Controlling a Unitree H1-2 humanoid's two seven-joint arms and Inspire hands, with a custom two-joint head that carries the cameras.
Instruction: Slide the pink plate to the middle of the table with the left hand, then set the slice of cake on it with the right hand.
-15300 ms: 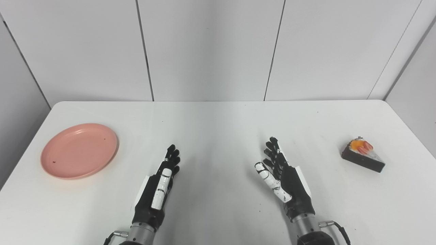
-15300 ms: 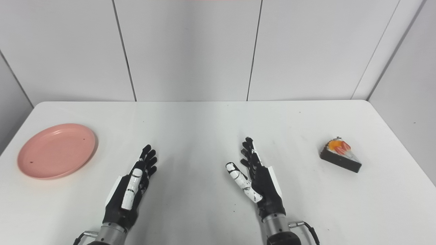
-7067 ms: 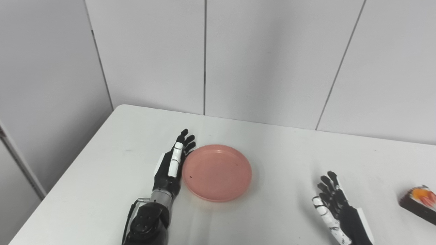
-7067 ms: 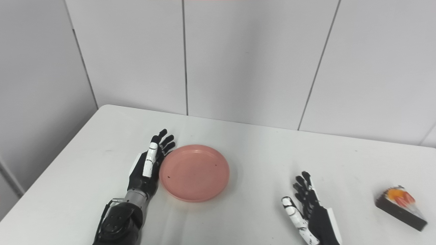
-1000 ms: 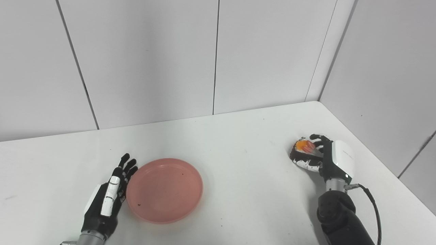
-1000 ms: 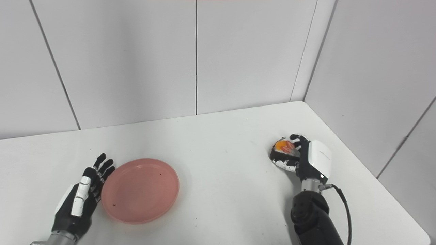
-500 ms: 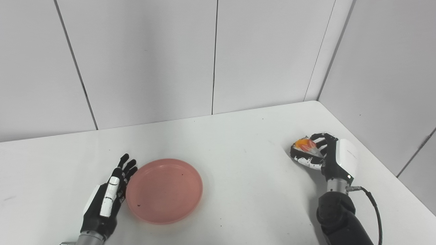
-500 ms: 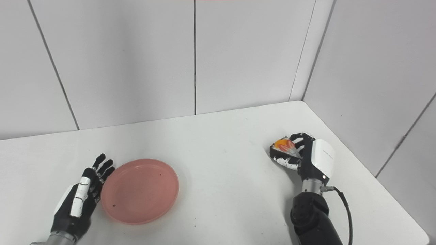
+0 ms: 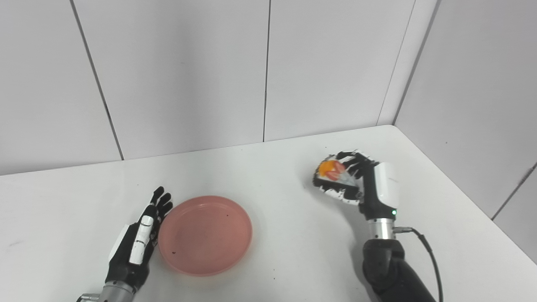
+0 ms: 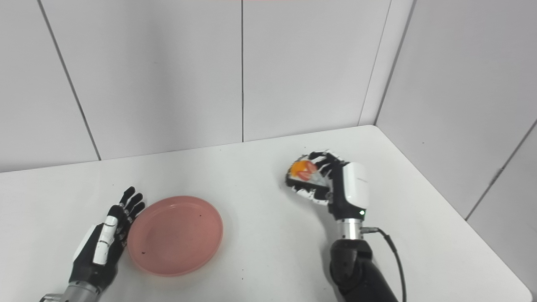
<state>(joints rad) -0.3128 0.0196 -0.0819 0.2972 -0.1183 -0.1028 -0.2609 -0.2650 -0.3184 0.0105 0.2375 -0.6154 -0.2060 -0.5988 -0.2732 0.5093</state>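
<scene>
Pink and round, the plate [image 9: 205, 234] lies flat on the white worktop [image 9: 277, 176], toward the near left of the scene. Its dished face is up, with a few small dark specks on it, and nothing rests on it. No brand, label or writing can be read on the plate, the hands or the worktop.

Just left of the plate, the left hand [image 9: 136, 241] stands on its edge on the worktop, fingers [image 9: 161, 200] straight, slightly spread and pointing far; it holds nothing. Its palm side faces the plate's left rim, very close to it; whether they touch cannot be told.

Well to the right, the right hand [image 10: 335, 181] has its fingers [image 10: 319, 159] curled around the cake [image 10: 305, 171], thumb below and the rest over the top. The cake is held clear above the worktop, well apart from the plate. It is a wedge with a dark side and a pale top bearing an orange piece and red slices. Its wide, rounded back end faces left toward the plate, and its long axis runs left to right, with the narrow tip going back into the palm. The top tilts toward the camera. A dark cable [image 9: 428, 251] trails from the right wrist.
</scene>
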